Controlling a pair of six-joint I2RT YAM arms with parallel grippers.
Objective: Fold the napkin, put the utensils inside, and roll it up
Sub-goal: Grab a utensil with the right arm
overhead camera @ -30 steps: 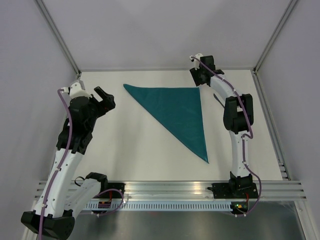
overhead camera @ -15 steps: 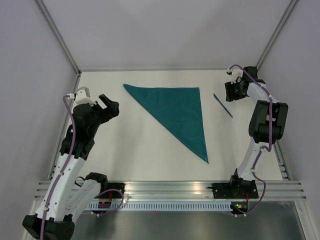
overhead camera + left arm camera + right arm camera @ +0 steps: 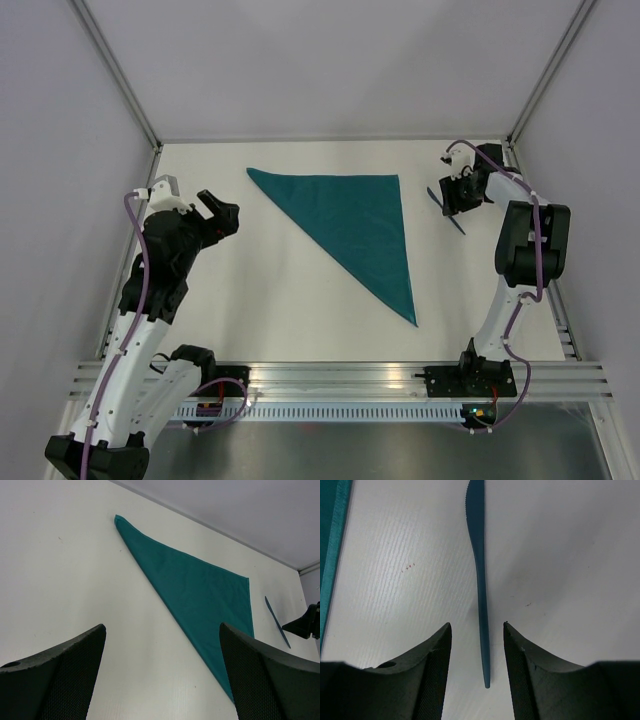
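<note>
The teal napkin (image 3: pixel 355 225) lies flat on the white table, folded into a triangle, and also shows in the left wrist view (image 3: pixel 200 600) and at the left edge of the right wrist view (image 3: pixel 330 540). A slim blue knife (image 3: pixel 457 224) (image 3: pixel 276 620) lies to its right. My right gripper (image 3: pixel 447 195) (image 3: pixel 477 624) is open just above the knife (image 3: pixel 480 570), one finger on each side of the handle end and neither touching it. My left gripper (image 3: pixel 218 210) (image 3: pixel 162 626) hangs wide open and empty, left of the napkin.
Grey walls and metal corner posts (image 3: pixel 530 100) close in the table at the back and sides. A ridged aluminium rail (image 3: pixel 340 380) with the arm bases runs along the near edge. The right arm's elbow (image 3: pixel 530 240) stands near the right wall.
My right arm swung from the napkin's back right corner to the right and came down over the knife, its jaws narrowing a little. The left gripper barely shifted.
</note>
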